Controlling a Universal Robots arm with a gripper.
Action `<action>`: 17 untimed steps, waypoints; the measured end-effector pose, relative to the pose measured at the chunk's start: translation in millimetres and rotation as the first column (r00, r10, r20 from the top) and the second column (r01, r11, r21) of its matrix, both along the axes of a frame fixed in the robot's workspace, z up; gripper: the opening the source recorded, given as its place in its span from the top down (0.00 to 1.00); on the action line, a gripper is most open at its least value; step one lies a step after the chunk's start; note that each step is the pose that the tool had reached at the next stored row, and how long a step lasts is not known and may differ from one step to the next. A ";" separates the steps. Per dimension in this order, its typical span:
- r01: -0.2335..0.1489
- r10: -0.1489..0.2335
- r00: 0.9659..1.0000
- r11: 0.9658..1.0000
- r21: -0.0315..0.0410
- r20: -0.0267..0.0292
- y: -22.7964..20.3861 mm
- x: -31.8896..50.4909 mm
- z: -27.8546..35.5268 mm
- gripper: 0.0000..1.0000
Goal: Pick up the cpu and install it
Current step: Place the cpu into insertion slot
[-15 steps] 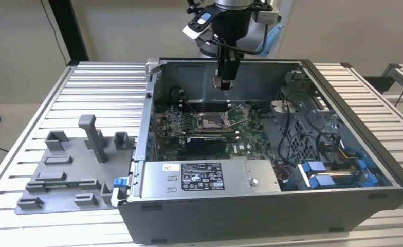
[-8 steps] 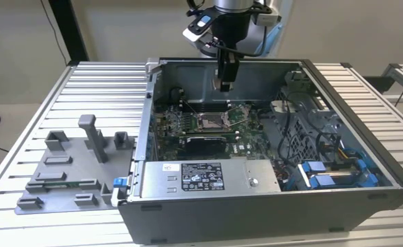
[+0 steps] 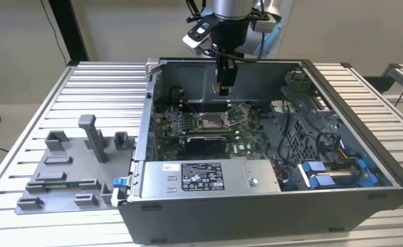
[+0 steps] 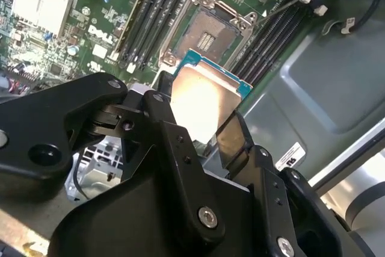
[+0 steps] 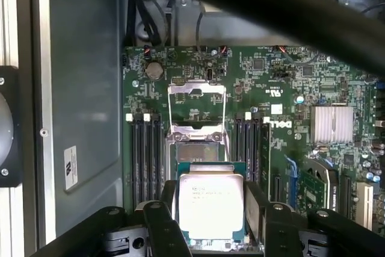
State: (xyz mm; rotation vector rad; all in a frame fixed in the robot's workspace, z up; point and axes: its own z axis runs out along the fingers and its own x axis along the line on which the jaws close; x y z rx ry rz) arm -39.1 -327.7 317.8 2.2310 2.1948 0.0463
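Above the motherboard socket (image 4: 207,37), the jaws hold the cpu (image 4: 201,103) clamped by its edges.

In the first wrist view, the fingers (image 5: 252,210) of the end effector (image 5: 210,212) are covering the side edges of the cpu (image 5: 210,197), the cpu is masking part of the socket (image 5: 197,148), and a blurred dark band (image 5: 271,4) is crossing the far end of the case (image 5: 84,88). In the second wrist view, black links (image 4: 180,167) are hiding only parts of the cpu's edges. In the exterior view, the arm (image 3: 232,7) is running past the top edge.
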 end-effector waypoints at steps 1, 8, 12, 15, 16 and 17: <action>0.000 0.000 1.000 1.000 0.000 0.000 0.3 0.0 -1.1 1.00; 0.000 0.000 1.000 1.000 0.000 0.000 2.6 0.0 -9.2 1.00; 0.000 0.000 1.000 1.000 0.000 0.000 3.7 0.0 -13.1 1.00; 0.000 0.000 1.000 1.000 0.000 0.000 3.9 0.0 -14.2 1.00; 0.000 0.000 1.000 1.000 0.000 0.000 3.9 0.0 -14.3 1.00; 0.000 0.000 1.000 1.000 0.000 0.000 3.9 0.0 -14.8 1.00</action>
